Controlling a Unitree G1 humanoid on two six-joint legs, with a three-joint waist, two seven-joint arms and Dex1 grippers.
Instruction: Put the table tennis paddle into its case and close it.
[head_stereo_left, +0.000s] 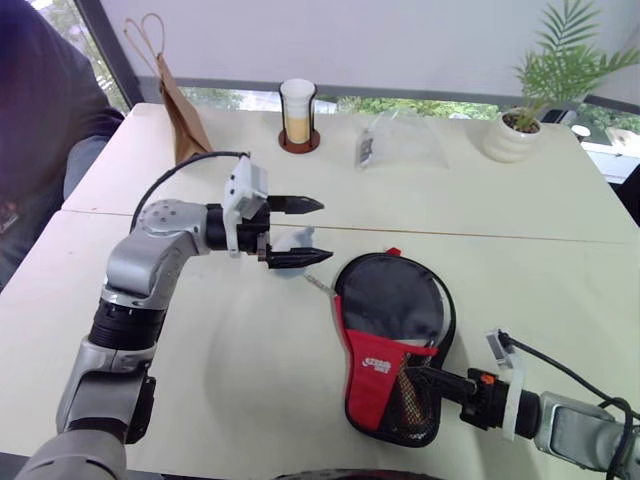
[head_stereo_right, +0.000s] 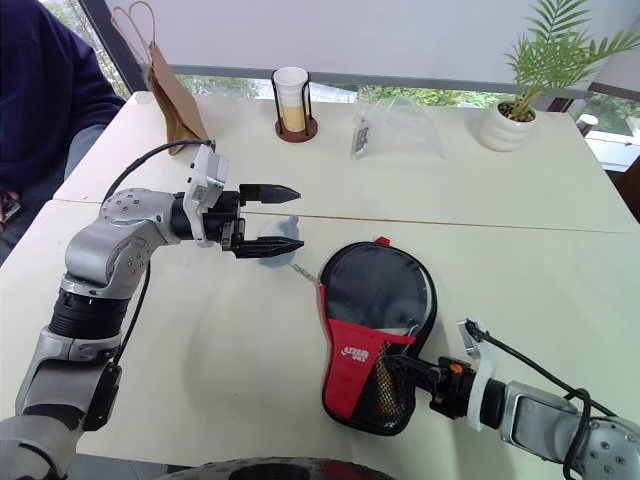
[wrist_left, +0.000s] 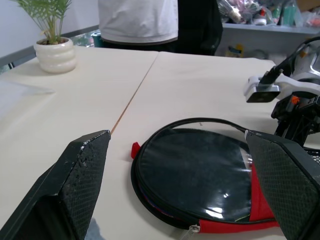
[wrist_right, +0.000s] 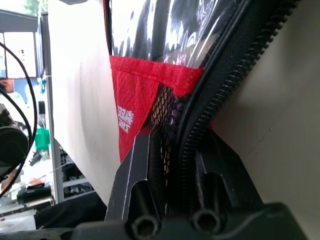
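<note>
The black paddle-shaped case (head_stereo_left: 395, 300) lies flat on the table right of centre, with its red logo panel (head_stereo_right: 350, 365) and mesh pocket facing up. Its round end shows a glossy black face (wrist_left: 195, 172); I cannot tell whether that is the table tennis paddle, and no handle shows. A zip pull (head_stereo_left: 318, 285) sticks out at the case's left rim. My right gripper (head_stereo_left: 425, 380) is at the narrow end, shut on the case's zip edge and mesh (wrist_right: 172, 145). My left gripper (head_stereo_left: 315, 232) hovers open left of the case, pointing toward it.
A pale grey fluffy ball (head_stereo_right: 278, 245) sits on the table beneath the left gripper. Along the far edge stand a brown paper bag (head_stereo_left: 180, 110), a cup in a holder (head_stereo_left: 298, 115), a clear plastic bag (head_stereo_left: 400, 140) and a potted plant (head_stereo_left: 515, 135). A person (head_stereo_left: 40, 130) sits at the left.
</note>
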